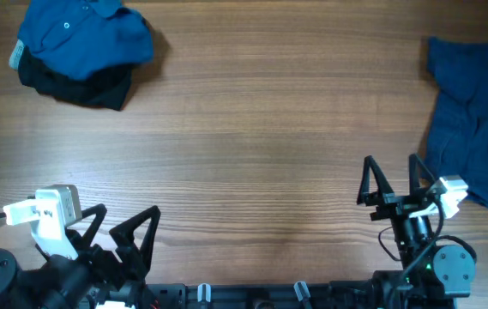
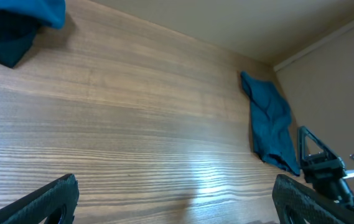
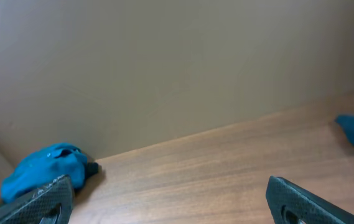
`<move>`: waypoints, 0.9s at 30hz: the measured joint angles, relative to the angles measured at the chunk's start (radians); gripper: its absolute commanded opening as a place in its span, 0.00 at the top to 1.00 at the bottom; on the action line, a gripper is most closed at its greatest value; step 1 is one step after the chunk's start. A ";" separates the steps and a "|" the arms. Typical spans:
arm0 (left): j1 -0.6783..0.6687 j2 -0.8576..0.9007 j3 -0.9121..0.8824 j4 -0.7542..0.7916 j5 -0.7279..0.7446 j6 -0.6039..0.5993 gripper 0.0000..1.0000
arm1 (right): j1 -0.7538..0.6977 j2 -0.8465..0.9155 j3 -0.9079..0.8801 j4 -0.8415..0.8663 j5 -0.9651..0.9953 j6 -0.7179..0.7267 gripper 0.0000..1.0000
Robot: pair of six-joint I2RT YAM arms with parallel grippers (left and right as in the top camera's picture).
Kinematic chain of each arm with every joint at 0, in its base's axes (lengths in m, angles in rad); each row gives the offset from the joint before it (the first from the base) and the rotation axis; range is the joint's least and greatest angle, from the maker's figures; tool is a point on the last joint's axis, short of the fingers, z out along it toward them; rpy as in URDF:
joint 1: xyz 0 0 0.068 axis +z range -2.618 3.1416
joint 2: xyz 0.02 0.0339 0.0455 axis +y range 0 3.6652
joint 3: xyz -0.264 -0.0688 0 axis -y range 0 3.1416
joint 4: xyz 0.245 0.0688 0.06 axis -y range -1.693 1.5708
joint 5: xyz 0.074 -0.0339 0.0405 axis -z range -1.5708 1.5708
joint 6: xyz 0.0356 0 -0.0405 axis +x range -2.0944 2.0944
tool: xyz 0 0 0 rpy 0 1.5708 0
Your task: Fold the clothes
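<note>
A folded medium-blue polo shirt [image 1: 85,34] lies at the far left corner on top of a black garment [image 1: 76,86]. A darker dull-blue garment [image 1: 475,120] lies crumpled along the right edge. My left gripper [image 1: 122,230] stands open at the near left edge, nothing between its fingers. My right gripper [image 1: 394,182] is open near the front right, just left of the dull-blue garment and apart from it. The left wrist view shows the dull-blue garment [image 2: 271,121] far right and the polo shirt [image 2: 21,12] top left. In the right wrist view the polo shirt [image 3: 43,171] lies far left.
The wooden table [image 1: 261,129] stretches bare between the two piles. A beige wall [image 3: 164,62] rises behind the table. The arm bases and mounting rail [image 1: 252,293] run along the near edge.
</note>
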 measured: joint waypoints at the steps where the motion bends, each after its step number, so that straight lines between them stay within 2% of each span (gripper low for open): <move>1: 0.000 0.000 0.000 0.000 0.000 0.000 0.00 | 0.000 0.000 -0.015 0.020 -0.005 -0.014 0.00; 8: 0.000 0.000 0.000 0.000 0.000 0.000 0.00 | 0.000 -0.001 -0.128 0.098 -0.011 -0.061 0.00; 19: 0.000 0.000 0.000 0.000 0.000 0.000 0.00 | 0.000 -0.002 -0.210 0.139 0.158 0.066 0.00; 27: 0.000 0.000 0.000 0.000 0.000 0.000 0.00 | 0.000 -0.002 -0.248 0.168 0.164 0.024 0.00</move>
